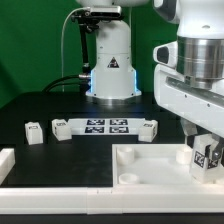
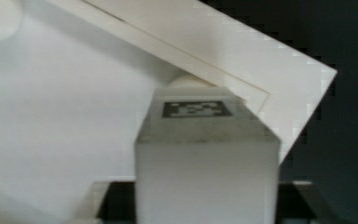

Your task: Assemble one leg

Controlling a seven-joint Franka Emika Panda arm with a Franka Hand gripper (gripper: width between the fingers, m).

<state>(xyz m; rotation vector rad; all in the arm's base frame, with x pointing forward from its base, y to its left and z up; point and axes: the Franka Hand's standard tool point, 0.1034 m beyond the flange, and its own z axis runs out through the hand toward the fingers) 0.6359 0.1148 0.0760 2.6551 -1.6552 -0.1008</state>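
Observation:
My gripper [image 1: 204, 160] is shut on a white leg [image 1: 207, 156] with a marker tag, holding it upright over the near right corner of the large white tray [image 1: 150, 160]. In the wrist view the leg [image 2: 202, 150] stands between my dark fingers [image 2: 130, 200], its tag [image 2: 199, 108] facing the camera, and the tray's corner [image 2: 158, 60] lies right beyond its tip. I cannot tell whether the leg touches the tray. Three more legs lie on the table: two at the exterior view's left [image 1: 35, 131] [image 1: 62, 127] and one further right [image 1: 150, 126].
The marker board [image 1: 105, 126] lies between the loose legs behind the tray. A white L-shaped rail [image 1: 12, 165] runs along the front left. The robot's base [image 1: 110, 60] stands at the back.

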